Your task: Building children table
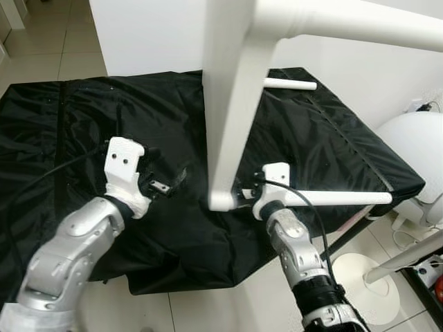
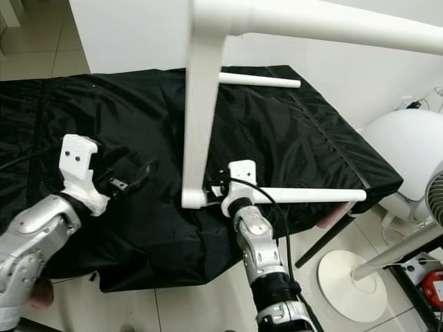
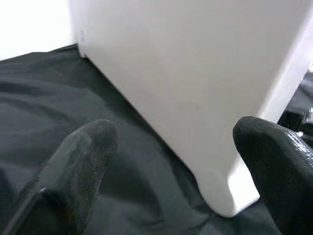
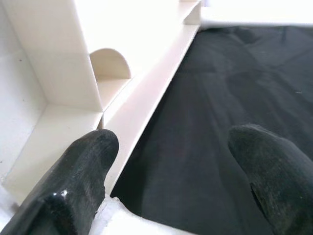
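Standing at frame centre on the black cover [image 1: 83,124], your white table frame [image 1: 232,104] looks rigid, light, smooth; grip its corner edge. Left gripper [image 1: 160,185] and right gripper [image 1: 243,195] gape, empty.

White table frames: one [image 1: 235,104], standing on end at 12 o'clock
Lower white legs: two, one [image 1: 291,84] at 1 o'clock, one [image 1: 346,198] at 3 o'clock
Black covers: one [image 1: 83,131]
Pincers: two, left pincer [image 1: 158,185], right pincer [image 1: 243,196]
Fans: one [image 2: 415,159] at 4 o'clock

Silver arms [image 1: 66,259] — white wrist mounts, black cables.
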### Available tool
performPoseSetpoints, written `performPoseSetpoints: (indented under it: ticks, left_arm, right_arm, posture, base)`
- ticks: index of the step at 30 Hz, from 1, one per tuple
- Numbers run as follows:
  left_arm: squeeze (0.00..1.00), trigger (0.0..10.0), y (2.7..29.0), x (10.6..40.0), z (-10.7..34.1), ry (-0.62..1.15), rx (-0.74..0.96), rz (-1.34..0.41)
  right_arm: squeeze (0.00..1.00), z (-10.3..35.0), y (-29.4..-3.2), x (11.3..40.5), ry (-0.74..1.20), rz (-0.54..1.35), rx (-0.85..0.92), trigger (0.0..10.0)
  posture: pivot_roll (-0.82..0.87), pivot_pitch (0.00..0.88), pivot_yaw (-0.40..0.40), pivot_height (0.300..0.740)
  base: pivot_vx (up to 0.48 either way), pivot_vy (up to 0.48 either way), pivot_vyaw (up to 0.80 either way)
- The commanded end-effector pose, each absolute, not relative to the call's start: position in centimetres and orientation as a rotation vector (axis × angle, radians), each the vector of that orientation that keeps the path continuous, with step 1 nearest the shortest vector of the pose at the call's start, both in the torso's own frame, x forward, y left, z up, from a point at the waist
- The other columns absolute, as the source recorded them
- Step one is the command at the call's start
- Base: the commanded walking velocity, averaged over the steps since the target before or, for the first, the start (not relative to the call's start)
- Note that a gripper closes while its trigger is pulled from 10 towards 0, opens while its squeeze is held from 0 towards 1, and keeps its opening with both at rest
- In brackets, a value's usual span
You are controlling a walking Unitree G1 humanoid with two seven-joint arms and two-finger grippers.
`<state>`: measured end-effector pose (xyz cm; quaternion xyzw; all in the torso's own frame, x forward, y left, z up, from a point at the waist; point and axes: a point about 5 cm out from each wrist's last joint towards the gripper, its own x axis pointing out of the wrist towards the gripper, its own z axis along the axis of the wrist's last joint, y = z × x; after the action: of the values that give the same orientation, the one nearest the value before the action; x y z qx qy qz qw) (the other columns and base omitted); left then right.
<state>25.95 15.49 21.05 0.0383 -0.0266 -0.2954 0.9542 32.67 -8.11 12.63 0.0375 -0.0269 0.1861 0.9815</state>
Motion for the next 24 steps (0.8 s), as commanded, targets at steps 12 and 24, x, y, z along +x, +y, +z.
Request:
performPoseSetpoints:
  ticks: [12, 24]
  left_arm:
    - [0.0, 10.0, 15.0, 24.1, 21.0, 0.005, 0.157, -0.876]
    - [0.0, 10.0, 13.7, 24.3, 21.3, -0.007, 0.129, -0.845]
  right_arm:
    - [0.0, 12.8, -4.8, 33.7, -0.026, 0.483, 0.081, 10.0]
    - [0.0, 13.8, -1.5, 34.8, -0.034, 0.579, 0.071, 10.0]
  posture:
    - [0.09, 0.083, -0.074, 0.74]
    - [0.09, 0.087, -0.081, 0.74]
  base:
    - [0.0, 0.0, 0.0]
    - [0.0, 0.0, 0.0]
